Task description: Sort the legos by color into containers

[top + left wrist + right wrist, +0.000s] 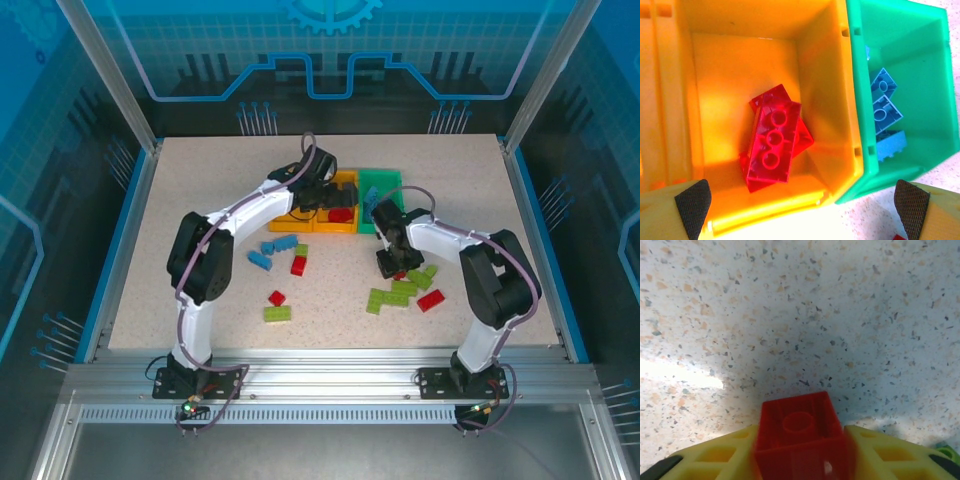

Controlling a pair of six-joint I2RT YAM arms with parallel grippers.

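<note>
The right jaws clench a red brick [799,432], seemingly still touching the table [790,315]. Lift straight up, clear the lime bricks [395,295] nearby, then drop it in the orange-yellow bin [830,75] of red bricks [772,145] beneath the released left jaws.

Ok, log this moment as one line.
left gripper: open, over orange bin with red bricks | right gripper: shut on red brick, over table | green bin: blue bricks

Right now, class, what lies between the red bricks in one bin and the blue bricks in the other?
Two bin walls side by side: the orange bin's, then the green bin's. The left wrist view shows this.
</note>
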